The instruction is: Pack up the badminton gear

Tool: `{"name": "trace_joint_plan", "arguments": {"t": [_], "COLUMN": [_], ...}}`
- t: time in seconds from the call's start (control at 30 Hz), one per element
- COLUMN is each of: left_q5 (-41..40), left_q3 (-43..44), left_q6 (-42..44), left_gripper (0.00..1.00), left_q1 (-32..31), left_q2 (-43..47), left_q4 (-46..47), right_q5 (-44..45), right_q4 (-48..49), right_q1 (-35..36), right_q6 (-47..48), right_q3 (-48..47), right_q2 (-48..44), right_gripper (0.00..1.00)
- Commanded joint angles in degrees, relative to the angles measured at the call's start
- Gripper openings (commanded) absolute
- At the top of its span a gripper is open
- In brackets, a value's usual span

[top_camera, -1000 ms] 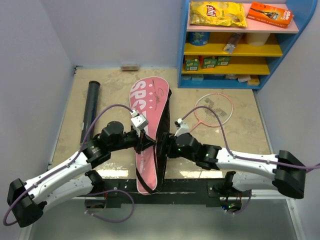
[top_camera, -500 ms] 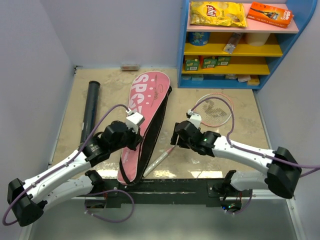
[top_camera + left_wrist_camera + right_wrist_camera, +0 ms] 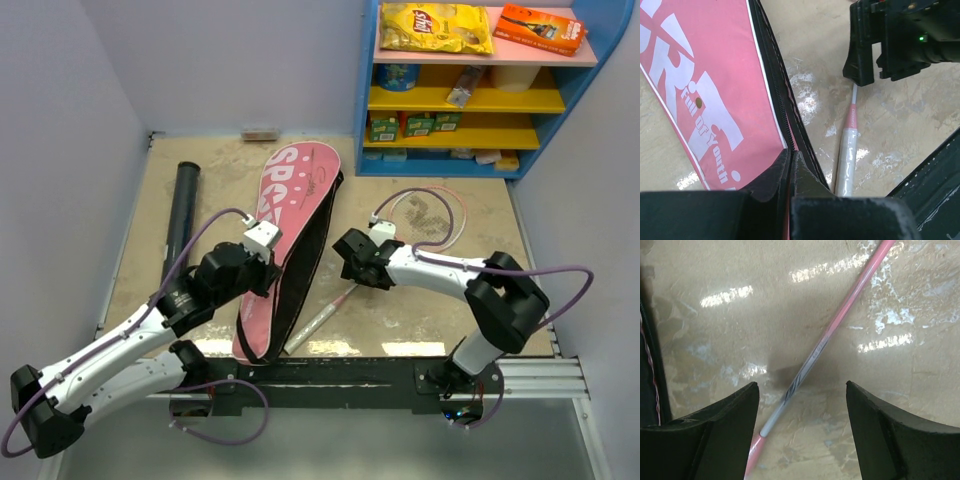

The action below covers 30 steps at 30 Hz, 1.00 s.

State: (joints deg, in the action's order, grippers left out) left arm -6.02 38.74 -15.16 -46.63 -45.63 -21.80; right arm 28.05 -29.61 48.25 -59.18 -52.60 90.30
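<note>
Pinching the rim of the pink fabric racket bag, left gripper is clamped tight. Right gripper gapes empty over the unpacked pink-shafted racket, three o'clock.

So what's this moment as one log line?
left gripper: shut on zipper edge of pink SPORT racket bag | right gripper: open above racket shaft, not gripping | racket: lying on table beside bag

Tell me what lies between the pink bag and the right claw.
Table separates the pink bag from the right claw, clearest in the left wrist view; the racket handle lies in that gap.
</note>
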Motion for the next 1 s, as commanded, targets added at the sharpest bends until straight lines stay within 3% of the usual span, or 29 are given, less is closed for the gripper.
{"name": "trace_joint_plan", "arguments": {"t": [0.0,0.17,0.27,0.47,0.5,0.77,0.97], "left_q5": [1.1,2.9,3.2,4.8,4.8,4.8,4.8], "left_q3": [0.3,-0.1,-0.2,-0.5,-0.5,-0.6,-0.8], "left_q6": [1.4,1.4,1.6,1.7,2.0,2.1,1.8], "left_gripper": [0.0,0.0,0.0,0.0,0.0,0.0,0.0], "left_q1": [0.0,0.0,0.0,0.0,0.0,0.0,0.0], "left_q2": [2.6,3.5,4.0,4.8,4.9,5.6,5.9], "left_q4": [4.6,4.6,4.5,4.4,4.4,4.3,4.5], "right_q5": [3.4,2.1,1.6,-0.6,-0.7,-0.3,0.9], "right_q4": [-2.6,-2.6,-2.6,-1.9,-1.8,-3.5,-11.0], "right_q1": [-1.1,-1.9,-2.0,-2.0,-2.0,-1.8,0.0], "right_q6": [-2.8,-4.0,-4.6,-5.7,-5.9,-7.2,-7.8], "right_q3": [-3.6,-3.6,-3.4,-0.8,0.3,4.1,3.5], "right_q2": [3.7,6.8,8.0,7.9,7.4,0.6,-12.9], "right_gripper": [0.73,0.7,0.62,0.15,0.02,0.0,0.0]}}
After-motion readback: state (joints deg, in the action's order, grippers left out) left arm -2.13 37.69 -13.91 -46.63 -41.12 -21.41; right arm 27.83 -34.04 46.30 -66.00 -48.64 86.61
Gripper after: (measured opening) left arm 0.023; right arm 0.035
